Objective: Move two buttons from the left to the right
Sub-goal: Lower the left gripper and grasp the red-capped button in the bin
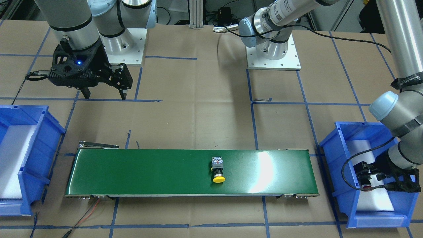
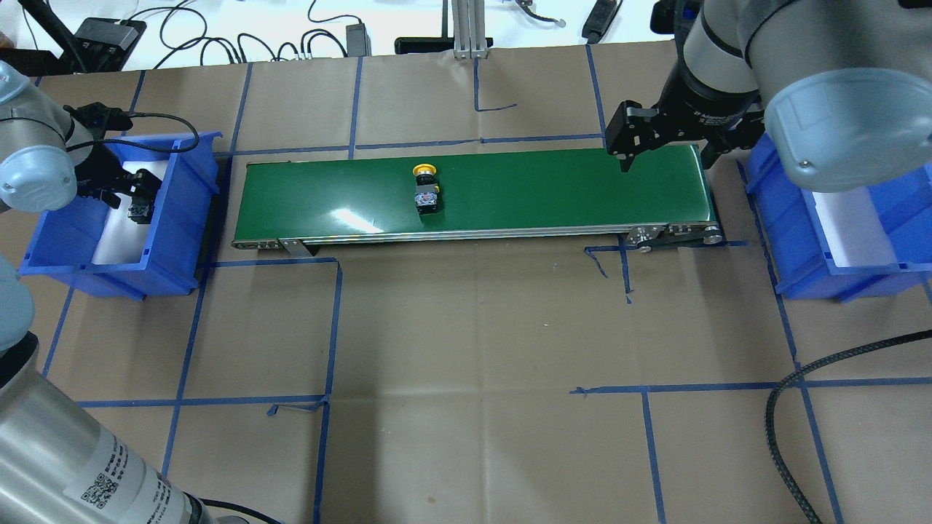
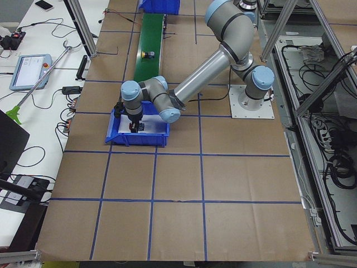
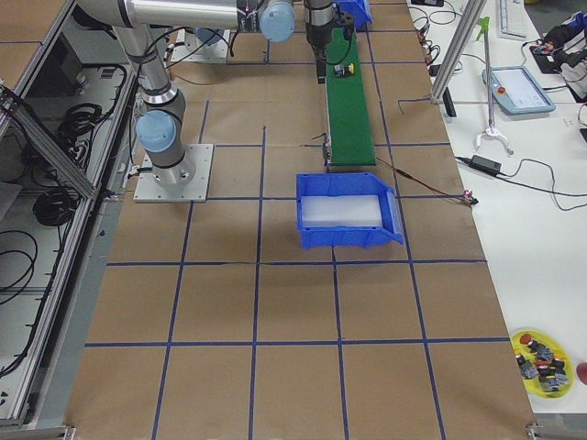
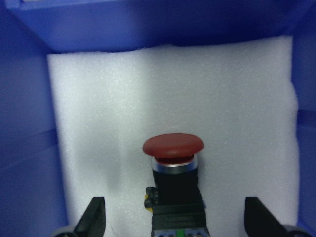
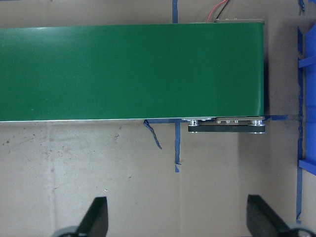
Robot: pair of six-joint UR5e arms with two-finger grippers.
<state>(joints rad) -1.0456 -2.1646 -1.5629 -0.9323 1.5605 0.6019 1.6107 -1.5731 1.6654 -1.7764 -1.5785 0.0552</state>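
Overhead exterior, 9 o'clock: left hand [image 2: 135, 195] down in left bin [image 2: 182, 218], spread wide, gripping nothing. Red button [image 5: 173, 148] lies on its side on foam [image 5: 173, 89] between its tips. Risk: round cap pivots or squirts out on close.
Centre: yellow button [image 2: 426, 191] on its side on belt [image 2: 546, 189], cap toward 12 o'clock. Could roll off edge.
3 o'clock: right hand [image 2: 666, 154] released over belt end, right bin [image 2: 801, 240] just beside. Mistimed pinch misses.
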